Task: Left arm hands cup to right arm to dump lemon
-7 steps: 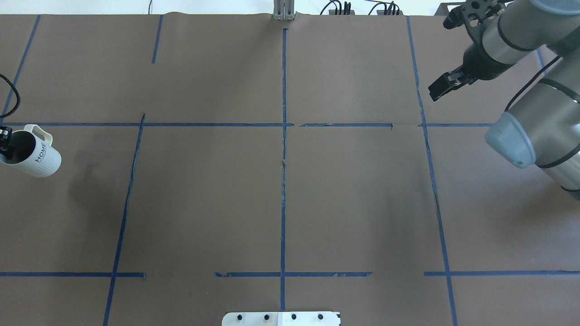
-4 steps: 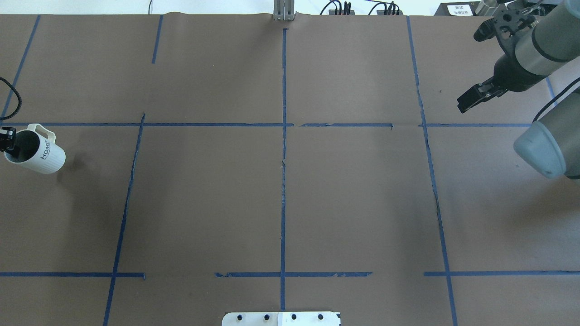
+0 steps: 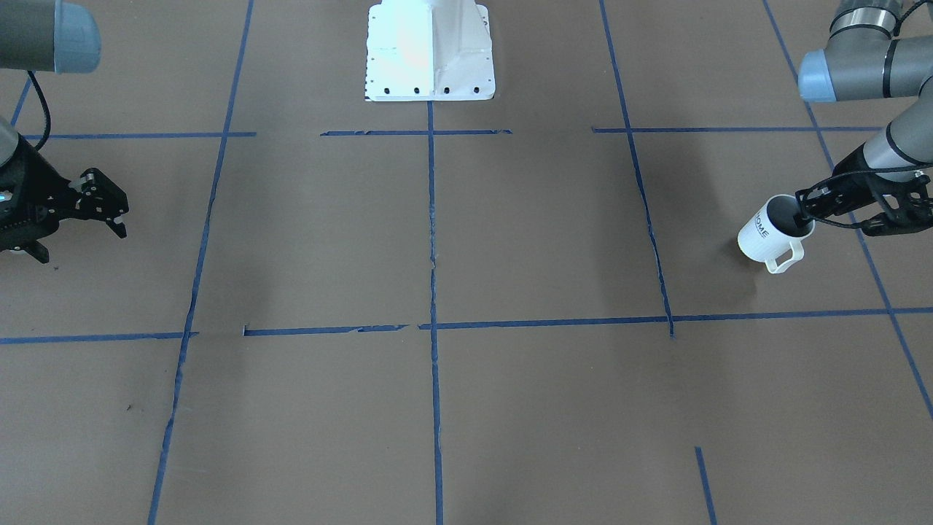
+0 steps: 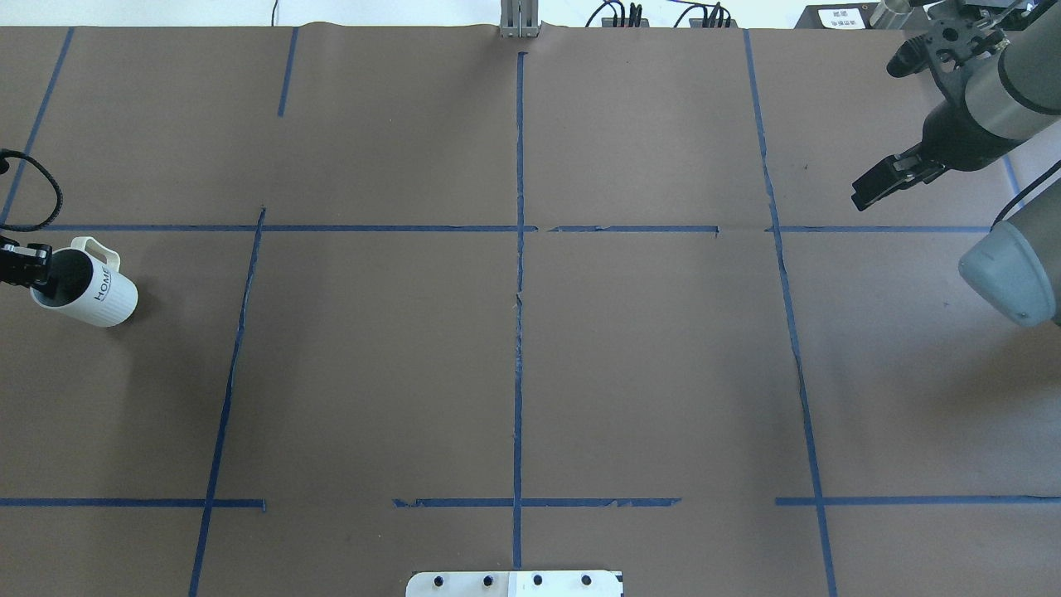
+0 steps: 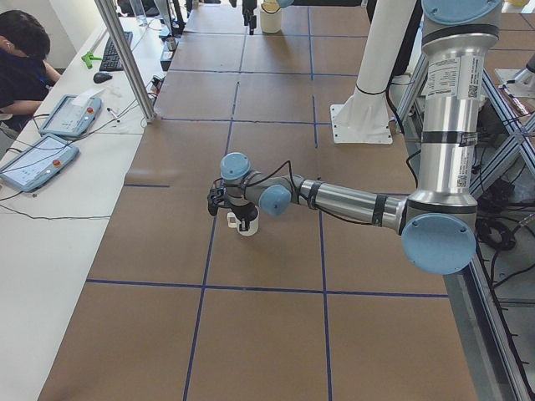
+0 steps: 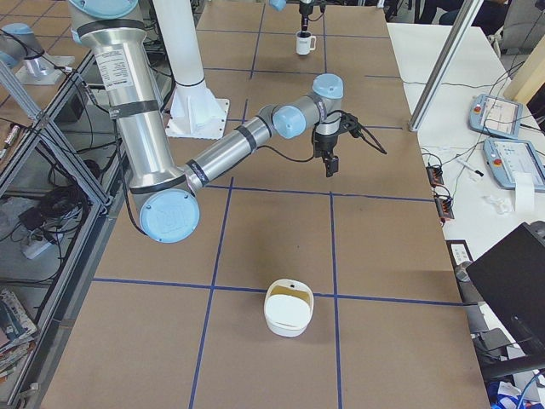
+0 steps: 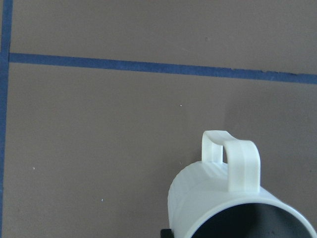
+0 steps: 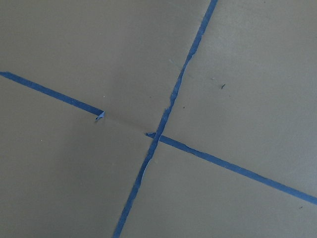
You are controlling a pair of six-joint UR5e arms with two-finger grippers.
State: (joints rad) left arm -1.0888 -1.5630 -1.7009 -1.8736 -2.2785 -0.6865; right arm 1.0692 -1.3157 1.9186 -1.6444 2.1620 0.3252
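Two arms over the table (image 3: 510, 240). Which one has the cup (image 3: 762, 237)?

The left arm (image 3: 893, 142). Its jaws are clenched on the cup's rim, one finger inside the mouth and one outside.

Where is the cup?

Far out on the robot's left, between lines of blue tape (image 3: 729, 318), with its handle pointing away from the robot. I cannot tell whether its base touches the table. Its inside is dark.

And the right arm (image 3: 18, 182)?

Well apart, at the opposite end, above a crossing of tape. Its jaws are spread and hold nothing.

Anything else?

A white bowl (image 6: 289, 307) sits farther toward that end, just beside a tape line.
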